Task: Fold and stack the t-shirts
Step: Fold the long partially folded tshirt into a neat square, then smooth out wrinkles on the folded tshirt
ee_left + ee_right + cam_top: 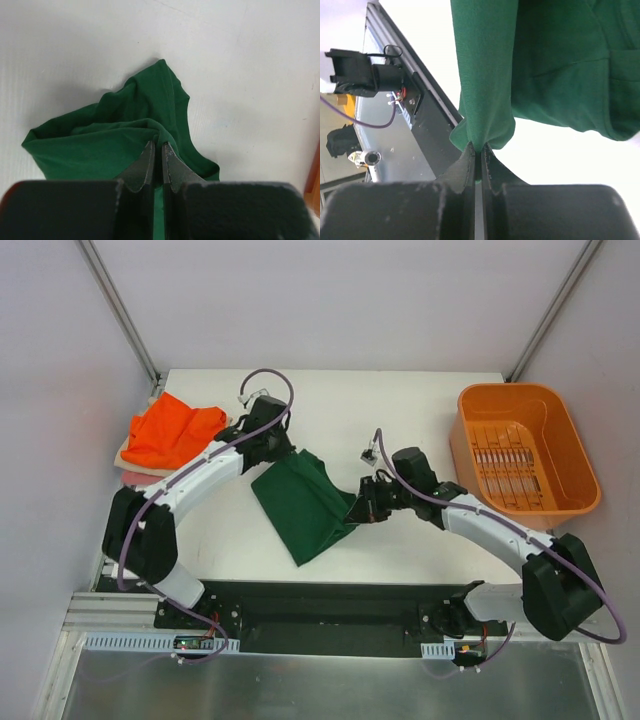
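Where the overhead camera looks down, a white tabletop (420,410) carries one green t-shirt (305,505), partly folded near the middle, between the two arms. Left pincer (282,454): at the shirt's far corner, touching the cloth. Right pincer (357,510): at the shirt's right edge, also touching it. One orange t-shirt (172,432): rumpled, at the far left corner of the tabletop, lying on top of a cream cloth (122,452) and a pink cloth (140,478), of which only the edges show. One orange plastic basket (505,390): at the far right, well apart from the shirts.

Left wrist view: the left pincer (156,147) has its fingers pressed almost together, gripping a fold of the green t-shirt (125,125). The cloth rises in a gathered ridge to the fingertips and spreads beyond them onto the tabletop (240,75).

Right wrist view: the right pincer (479,150) is clamped tight on a narrow pinch of the green t-shirt (545,75), which fans out from the fingertips across the upper part of the view. The tabletop (570,165) shows pale beneath, and a black rail (427,135) runs along its edge at left.
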Controlling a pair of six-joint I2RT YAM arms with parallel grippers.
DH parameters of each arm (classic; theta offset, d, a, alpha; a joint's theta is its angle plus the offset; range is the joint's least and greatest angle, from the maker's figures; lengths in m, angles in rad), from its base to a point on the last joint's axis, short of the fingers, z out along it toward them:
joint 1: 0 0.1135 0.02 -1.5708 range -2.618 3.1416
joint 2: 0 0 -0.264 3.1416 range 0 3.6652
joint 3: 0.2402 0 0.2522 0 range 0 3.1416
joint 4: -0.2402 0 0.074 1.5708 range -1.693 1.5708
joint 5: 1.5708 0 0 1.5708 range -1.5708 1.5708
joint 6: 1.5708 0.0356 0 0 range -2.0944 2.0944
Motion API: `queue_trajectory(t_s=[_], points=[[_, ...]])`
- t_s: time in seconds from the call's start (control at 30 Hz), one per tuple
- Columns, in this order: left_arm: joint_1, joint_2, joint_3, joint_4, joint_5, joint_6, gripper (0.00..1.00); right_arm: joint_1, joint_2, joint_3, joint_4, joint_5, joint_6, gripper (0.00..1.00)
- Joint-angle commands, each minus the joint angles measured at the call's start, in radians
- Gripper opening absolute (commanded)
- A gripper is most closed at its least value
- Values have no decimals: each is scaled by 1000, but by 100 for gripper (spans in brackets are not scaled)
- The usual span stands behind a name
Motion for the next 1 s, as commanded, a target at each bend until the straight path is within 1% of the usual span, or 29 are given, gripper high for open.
queue_trajectory(t_s=[0.0,0.1,0.2,0.23,0.27,0.33,0.37,0.4,0.43,0.47,0.5,0.53,0.57,0.6,0.63,0.67,0.7,0.8,0.87,0.97], points=[[3,89,97,54,-43,56,0,-29,43,0,-27,23,-15,0],[3,160,126,54,-46,54,0,-48,112,14,8,51,-5,0],[3,227,166,54,-46,62,0,-63,177,35,21,110,7,0],[3,247,180,54,-43,68,1,-68,191,37,28,133,16,1],[1,267,198,54,-37,77,5,-72,203,41,35,155,19,3],[3,312,243,54,-14,131,19,-85,229,58,38,182,13,14],[3,327,264,51,-2,154,30,-94,243,67,32,198,12,21],[3,332,274,48,3,169,47,-106,252,86,18,213,15,34],[3,326,277,47,8,179,62,-118,252,100,-2,238,7,43],[3,317,278,48,8,188,72,-128,246,110,-16,259,2,50],[3,301,275,48,8,191,80,-131,232,120,-40,285,-1,53],[3,283,271,48,9,196,94,-135,217,127,-65,311,-13,58],[3,266,268,47,20,214,99,-137,194,138,-97,339,-24,71],[1,242,262,45,35,225,99,-135,171,144,-134,380,-37,80],[1,214,246,43,49,228,99,-135,142,144,-158,412,-50,96],[1,190,231,45,66,229,99,-134,110,138,-172,429,-53,96],[1,164,213,45,93,232,99,-134,81,126,-169,414,-53,96],[0,134,180,51,175,237,99,-113,10,69,-107,303,-18,96],[0,151,180,56,268,246,99,-61,-1,51,-68,253,-4,96],[0,214,206,71,389,251,99,42,34,64,-28,253,16,96]])
